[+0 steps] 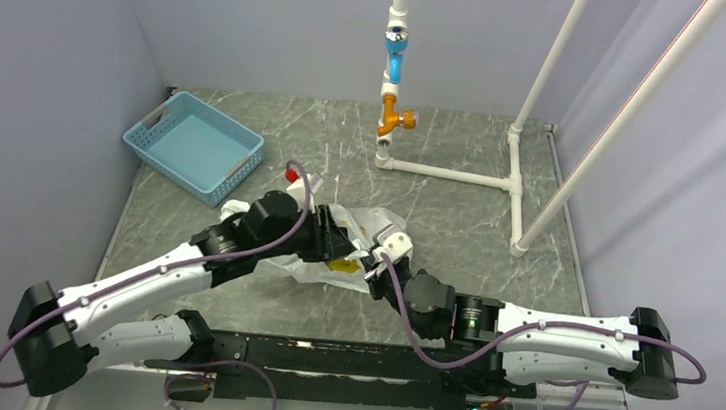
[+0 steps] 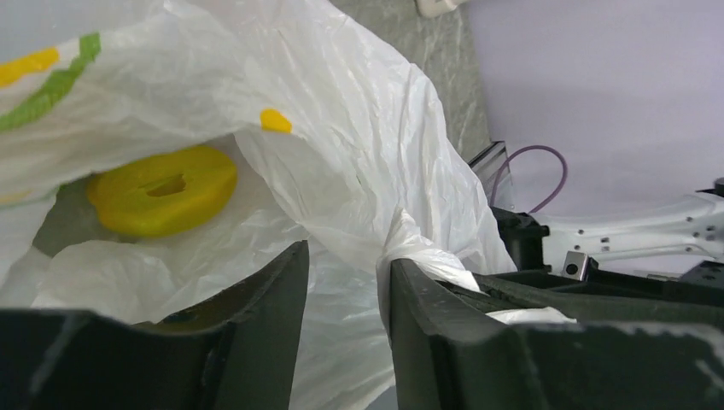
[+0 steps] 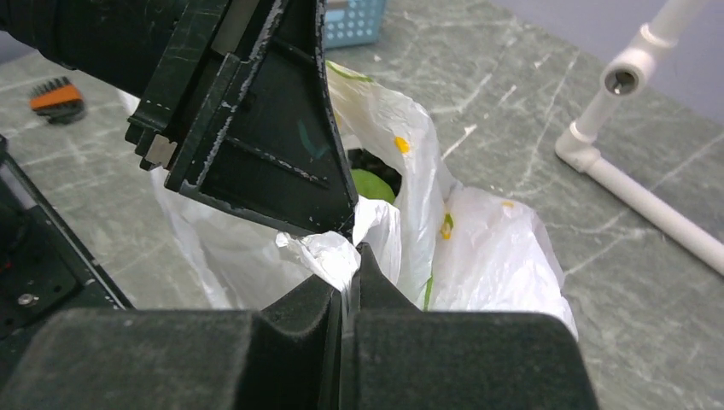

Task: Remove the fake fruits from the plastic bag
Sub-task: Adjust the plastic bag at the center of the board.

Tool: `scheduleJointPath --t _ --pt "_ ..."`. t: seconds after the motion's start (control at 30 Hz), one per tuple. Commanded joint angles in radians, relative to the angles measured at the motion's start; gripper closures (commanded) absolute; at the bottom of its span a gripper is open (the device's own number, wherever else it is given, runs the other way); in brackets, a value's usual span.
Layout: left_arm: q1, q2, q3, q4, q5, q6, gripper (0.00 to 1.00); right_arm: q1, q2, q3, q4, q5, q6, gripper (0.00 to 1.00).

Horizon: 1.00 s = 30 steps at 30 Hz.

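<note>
The plastic bag (image 1: 362,227) lies crumpled mid-table between both grippers. My right gripper (image 3: 352,252) is shut, with a twisted fold of the bag's film (image 3: 329,252) pinched between its pads. My left gripper (image 2: 346,256) sits at the bag's mouth with its jaws apart. Film drapes over its right finger (image 2: 444,325) and fills the gap behind. Inside the bag a yellow fake fruit (image 2: 162,190) lies to the upper left of the left fingers. The right wrist view shows a green fake fruit (image 3: 373,185) with something dark above it in the opening. The left gripper's black finger (image 3: 265,128) hangs just above it.
A blue lattice basket (image 1: 194,146) stands at the back left. A white pipe frame (image 1: 462,174) with an orange valve (image 1: 394,120) occupies the back right. A small red and white piece sits on the left arm's wrist. An orange-black item (image 3: 55,96) lies on the table.
</note>
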Motion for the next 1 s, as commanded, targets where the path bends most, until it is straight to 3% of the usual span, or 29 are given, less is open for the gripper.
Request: scheduleJointPath --t 0.0,0.13,0.27,0.5,0.57,0.67,0.87,0.97 --pt "0.015 0.107 -0.01 -0.087 -0.124 0.038 0.57 -0.005 -0.09 -0.003 0.14 0.092 0.084 1.0" --pt "0.015 0.153 -0.072 0.011 -0.192 0.039 0.45 -0.009 -0.123 -0.033 0.16 0.116 0.138 1.0" --pt "0.014 0.232 -0.101 0.03 -0.193 0.056 0.52 -0.008 -0.147 -0.048 0.136 0.188 0.191 1.0" --pt "-0.089 0.157 -0.392 0.243 -0.182 -0.038 0.55 -0.009 -0.203 -0.105 0.064 0.345 0.311 1.0" --pt "-0.122 0.098 -0.474 0.29 -0.192 -0.066 0.49 -0.01 -0.209 -0.119 0.044 0.342 0.303 1.0" --pt "-0.125 -0.038 -0.546 0.331 -0.18 -0.069 0.3 -0.01 -0.186 -0.116 0.014 0.283 0.25 1.0" --pt "-0.123 -0.267 -0.385 0.106 -0.254 0.003 0.02 -0.011 -0.148 -0.116 0.011 0.088 0.189 1.0" --pt "-0.122 -0.293 -0.267 0.005 -0.292 0.051 0.01 -0.011 -0.152 -0.116 -0.005 0.093 0.222 1.0"
